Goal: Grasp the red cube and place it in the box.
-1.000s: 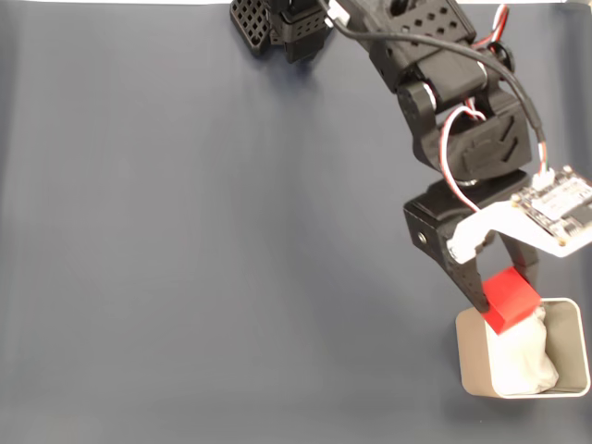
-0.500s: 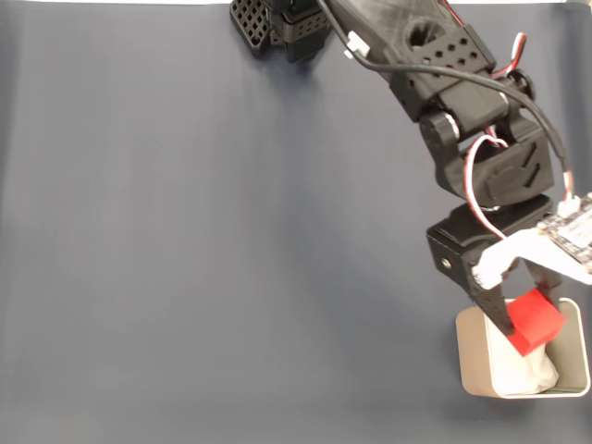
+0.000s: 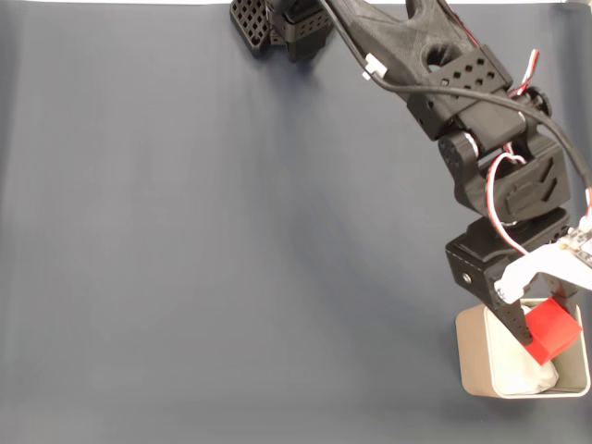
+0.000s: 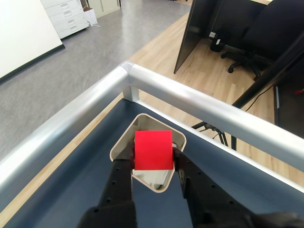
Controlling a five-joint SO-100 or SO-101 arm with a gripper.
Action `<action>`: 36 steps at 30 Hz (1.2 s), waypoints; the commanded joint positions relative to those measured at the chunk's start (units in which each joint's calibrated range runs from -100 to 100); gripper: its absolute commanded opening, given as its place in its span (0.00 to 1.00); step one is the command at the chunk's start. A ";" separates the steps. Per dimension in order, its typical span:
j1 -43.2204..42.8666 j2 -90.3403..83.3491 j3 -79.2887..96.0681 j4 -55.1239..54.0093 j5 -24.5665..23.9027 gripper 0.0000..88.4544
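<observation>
So the red cube [image 3: 552,330] is held up off the table, pinched between the two black fingers [image 3: 511,323] of the gripper [image 3: 541,331], and it's hung right over the open top of the box [image 3: 472,356] in the fixed view. The jaws are closed down just to the cube's width, one finger pressed against each side, nothing else caught between them. In the wrist view the same thing is seen from behind the gripper [image 4: 153,159]: the red cube [image 4: 153,150] is clamped with a finger on its left and one on its right, and the box [image 4: 118,146] is framed directly below it, rounded corners and pale rim poking out around the cube.

The box is parked at the lower right of the dark blue-grey mat [image 3: 203,240] in the fixed view, close to the mat's edge. Some white crumpled lining [image 3: 532,375] can be made out inside it, under the cube. Whether the cube is touching that lining can't really be told; it looks to be held above it.

The black arm [image 3: 462,92] is stretched down from the top of the fixed view, red and white wires looped along it. A silver metal rail [image 4: 199,104] is seen past the box in the wrist view, wood floor and an office chair [image 4: 247,28] beyond
</observation>
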 commanded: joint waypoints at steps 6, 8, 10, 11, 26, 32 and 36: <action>-0.51 1.39 -6.01 -1.54 0.29 0.00; -0.51 1.83 -6.10 -1.62 0.20 0.00; -0.51 2.26 -6.19 -1.95 0.15 0.00; -0.51 2.52 -6.19 -2.20 0.10 0.00; -0.37 4.86 -8.20 -2.36 0.10 0.00; -0.22 5.21 -8.11 -2.28 0.10 0.00; -0.22 5.29 -8.11 -2.36 0.10 0.00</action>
